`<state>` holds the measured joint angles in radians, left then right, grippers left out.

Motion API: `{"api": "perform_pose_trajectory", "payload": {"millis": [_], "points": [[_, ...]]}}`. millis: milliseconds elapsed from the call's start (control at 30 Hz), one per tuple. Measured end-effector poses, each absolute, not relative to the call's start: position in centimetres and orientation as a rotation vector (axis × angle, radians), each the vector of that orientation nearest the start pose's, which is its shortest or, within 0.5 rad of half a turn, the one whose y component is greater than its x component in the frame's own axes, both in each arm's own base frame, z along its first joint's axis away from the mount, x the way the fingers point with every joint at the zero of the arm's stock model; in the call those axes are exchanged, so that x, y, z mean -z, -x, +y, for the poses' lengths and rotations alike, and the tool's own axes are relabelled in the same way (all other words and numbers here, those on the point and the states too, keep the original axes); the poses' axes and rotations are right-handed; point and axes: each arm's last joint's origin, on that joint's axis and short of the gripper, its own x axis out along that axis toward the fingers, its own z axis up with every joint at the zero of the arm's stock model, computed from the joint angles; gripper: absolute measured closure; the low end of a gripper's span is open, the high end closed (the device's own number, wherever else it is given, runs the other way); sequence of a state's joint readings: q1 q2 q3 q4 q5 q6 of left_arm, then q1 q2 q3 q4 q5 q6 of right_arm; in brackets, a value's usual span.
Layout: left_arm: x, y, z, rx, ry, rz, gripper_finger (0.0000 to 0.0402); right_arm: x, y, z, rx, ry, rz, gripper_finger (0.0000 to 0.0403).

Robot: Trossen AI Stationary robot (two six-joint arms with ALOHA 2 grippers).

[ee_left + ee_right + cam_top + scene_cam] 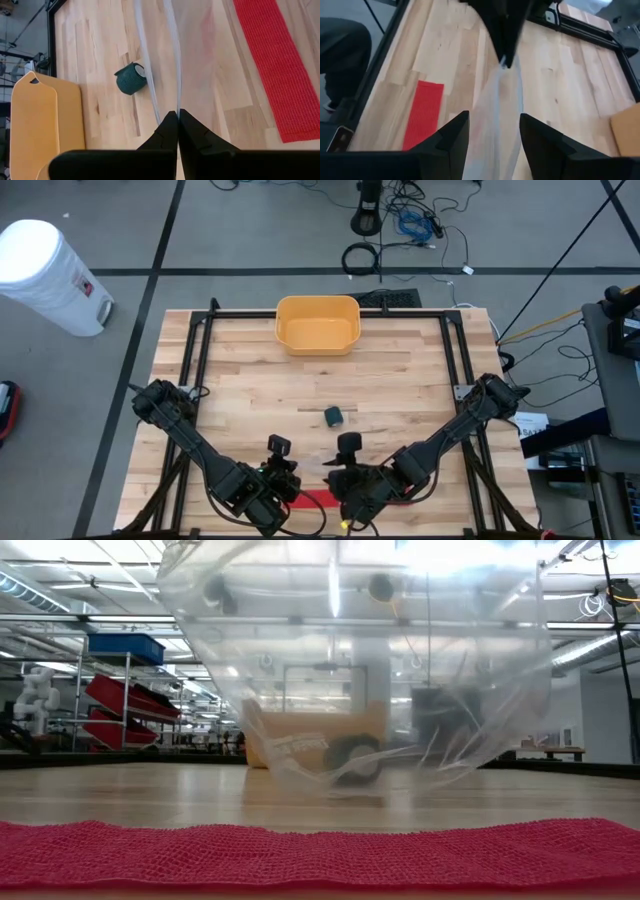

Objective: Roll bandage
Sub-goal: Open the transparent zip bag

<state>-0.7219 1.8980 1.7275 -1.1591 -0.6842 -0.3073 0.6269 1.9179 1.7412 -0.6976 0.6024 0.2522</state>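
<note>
Two pincers: left pincer (178, 116) pinches clear bag (172, 55) beside red bandage (272, 65) (flat); right pincer (492, 131) gapes.

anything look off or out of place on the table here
Yes: the left tool is shut on a clear plastic bag, held up over the wood, though the task is rolling a bandage. The red bandage lies flat and unrolled at the table's near edge, untouched. The right tool stands open beside the bag.
</note>
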Motion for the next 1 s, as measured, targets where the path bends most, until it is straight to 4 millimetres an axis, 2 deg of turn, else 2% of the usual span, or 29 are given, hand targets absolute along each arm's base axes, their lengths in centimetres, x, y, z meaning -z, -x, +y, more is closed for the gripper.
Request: {"api": "perform_pose_trajectory", "payload": {"millis": [333,1000], "points": [[-28.35,-29.59,-23.60,-0.122,-0.578,0.988,0.0399,-30.51,-35.40,24.17,0.005,0.293,0.614,0.0243],[-28.34,-29.60,-23.60,-0.122,-0.578,0.988,0.0399,-30.03,-35.08,23.88,0.012,0.271,0.677,0.0243]]}}
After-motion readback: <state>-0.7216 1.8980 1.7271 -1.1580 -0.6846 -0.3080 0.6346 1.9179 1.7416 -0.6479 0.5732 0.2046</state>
